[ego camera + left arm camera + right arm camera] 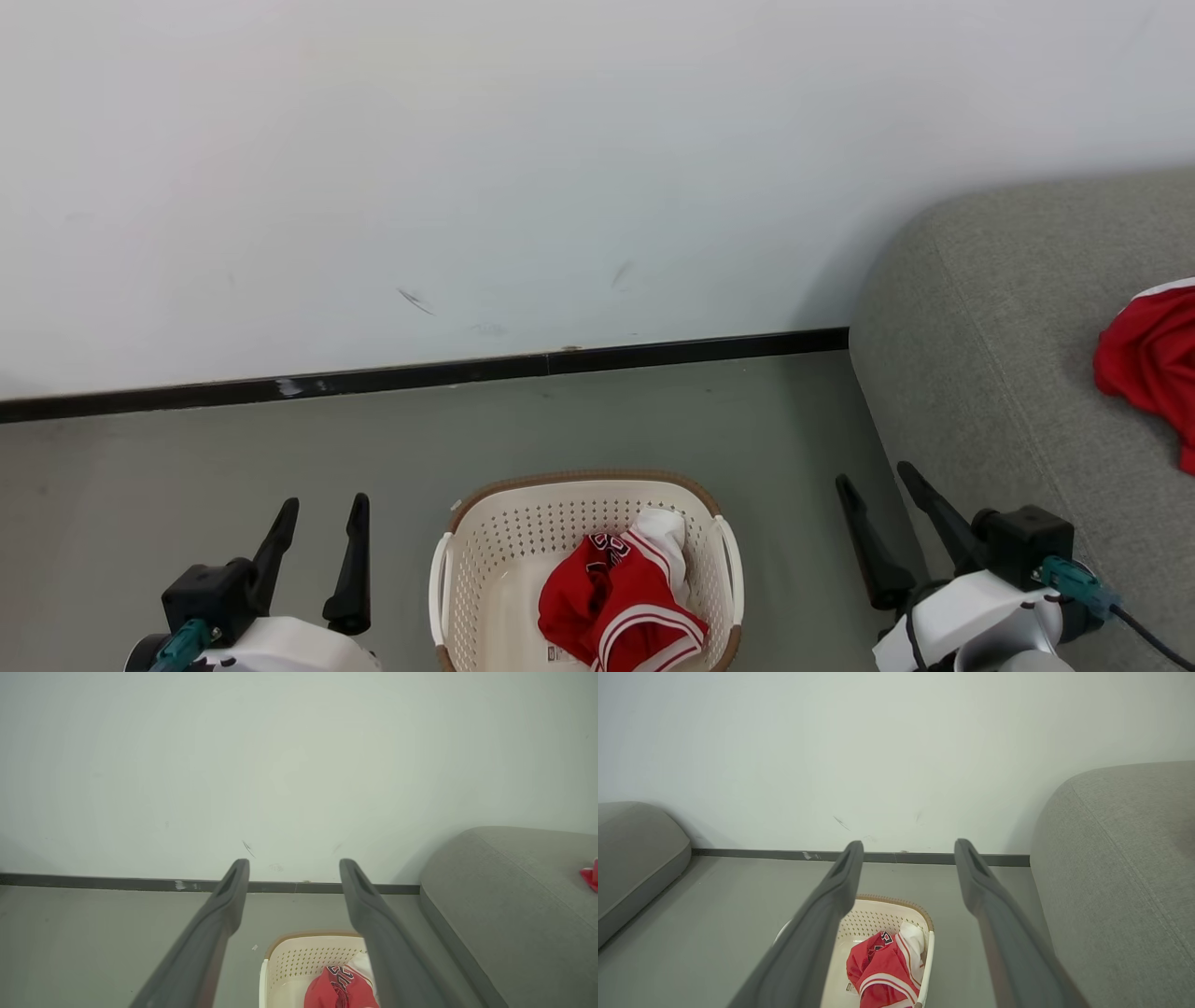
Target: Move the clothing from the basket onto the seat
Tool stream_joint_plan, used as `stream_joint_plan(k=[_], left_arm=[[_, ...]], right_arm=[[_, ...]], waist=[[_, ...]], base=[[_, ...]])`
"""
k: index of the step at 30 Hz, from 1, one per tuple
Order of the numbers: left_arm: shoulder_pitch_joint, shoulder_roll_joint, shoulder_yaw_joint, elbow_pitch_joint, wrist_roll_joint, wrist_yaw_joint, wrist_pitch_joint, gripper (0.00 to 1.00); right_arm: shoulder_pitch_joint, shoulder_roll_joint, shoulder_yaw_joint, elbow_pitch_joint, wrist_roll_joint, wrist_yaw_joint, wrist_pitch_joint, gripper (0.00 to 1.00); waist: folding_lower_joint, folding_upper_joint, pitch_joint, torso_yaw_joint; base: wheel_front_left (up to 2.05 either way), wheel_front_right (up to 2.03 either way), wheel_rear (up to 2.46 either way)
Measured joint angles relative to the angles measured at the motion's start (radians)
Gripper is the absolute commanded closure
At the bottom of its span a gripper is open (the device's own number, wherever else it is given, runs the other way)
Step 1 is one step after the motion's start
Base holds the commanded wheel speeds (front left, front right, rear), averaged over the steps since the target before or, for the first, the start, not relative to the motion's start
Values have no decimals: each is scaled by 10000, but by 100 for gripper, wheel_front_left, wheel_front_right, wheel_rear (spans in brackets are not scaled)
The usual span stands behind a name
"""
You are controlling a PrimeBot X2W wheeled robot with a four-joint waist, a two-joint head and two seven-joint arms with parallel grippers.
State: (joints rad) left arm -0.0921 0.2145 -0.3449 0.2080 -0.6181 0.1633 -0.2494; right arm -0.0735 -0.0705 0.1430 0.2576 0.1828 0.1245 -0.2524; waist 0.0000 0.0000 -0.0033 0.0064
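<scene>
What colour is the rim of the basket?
The basket rim is brown; clearest in head view.

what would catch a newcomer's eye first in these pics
The bright red clothing bunched in the cream basket on the floor, at the bottom centre of the head view, stands out first. A second red garment lies on the grey seat at the right edge. The left gripper and right gripper flank the basket, fingers open and empty.

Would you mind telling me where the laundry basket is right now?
In the head view the laundry basket sits on the floor at bottom centre, between the left hand and right hand, left of the grey seat.
</scene>
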Motion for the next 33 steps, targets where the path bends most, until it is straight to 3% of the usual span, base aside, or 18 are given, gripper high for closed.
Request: stream_joint_plan(k=[16,33], left_arm=[[221,-238,165,4,393,-359,0,0],[129,-433,-639,169,612,-863,17,0]], right_arm=[[346,81,-332,-313,-104,0,0,0],[544,127,-754,-504,-180,0,0,0]], waist=[[0,0,255,-274],[0,0,1048,-657]], base=[[0,0,0],[0,0,0]])
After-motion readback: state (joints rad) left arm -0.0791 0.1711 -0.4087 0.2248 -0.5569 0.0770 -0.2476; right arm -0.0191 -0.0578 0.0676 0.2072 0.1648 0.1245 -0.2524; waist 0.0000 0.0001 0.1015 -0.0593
